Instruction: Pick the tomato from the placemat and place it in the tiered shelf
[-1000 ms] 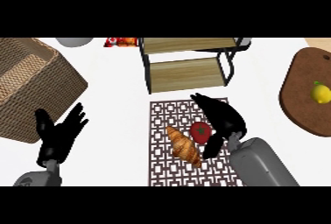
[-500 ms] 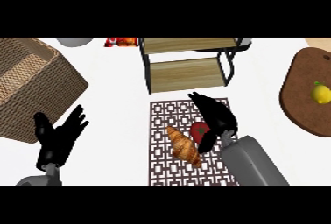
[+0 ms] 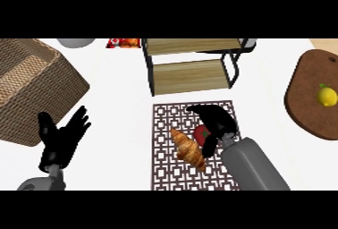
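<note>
A red tomato (image 3: 200,132) lies on the dark patterned placemat (image 3: 170,117), partly covered by my right hand (image 3: 217,120), whose fingers curl down round it. A croissant (image 3: 189,147) lies just left of the tomato on the same mat. The tiered shelf (image 3: 191,62), with wooden boards and a black frame, stands right behind the mat. My left hand (image 3: 61,139) rests open at the lower left, fingers up, far from the mat.
A large wicker basket (image 3: 33,85) fills the left side. A brown cutting board (image 3: 310,103) with a lemon (image 3: 327,95) lies at the right edge. A grey bowl (image 3: 76,42) and a red packet (image 3: 123,43) sit at the back.
My right hand has slid a little left and lower over the tomato, its fingers closing round it and hiding more of it. The left hand has barely moved.
</note>
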Tool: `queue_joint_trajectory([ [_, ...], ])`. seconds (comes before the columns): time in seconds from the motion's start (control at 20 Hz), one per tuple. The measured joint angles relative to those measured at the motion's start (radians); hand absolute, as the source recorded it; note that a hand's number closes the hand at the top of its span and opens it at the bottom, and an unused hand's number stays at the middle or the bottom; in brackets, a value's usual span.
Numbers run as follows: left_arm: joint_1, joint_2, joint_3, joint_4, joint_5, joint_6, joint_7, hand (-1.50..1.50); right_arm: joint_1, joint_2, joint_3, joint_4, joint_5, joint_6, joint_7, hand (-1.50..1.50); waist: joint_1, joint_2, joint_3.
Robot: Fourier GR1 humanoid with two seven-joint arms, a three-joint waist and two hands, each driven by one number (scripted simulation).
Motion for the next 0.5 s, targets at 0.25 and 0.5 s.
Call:
queue_joint_trajectory([
  [0.25,0.001,0.003,0.009,0.006,-0.003,-0.011,-0.008,0.00,-0.024,-0.008,0.044,0.052,0.039,0.025,-0.087,1.50,0.002,-0.005,-0.003],
  [0.5,-0.006,-0.004,0.018,0.032,-0.013,-0.014,-0.034,0.00,0.003,-0.002,0.037,0.035,0.038,0.015,-0.158,1.50,-0.004,-0.008,-0.003],
])
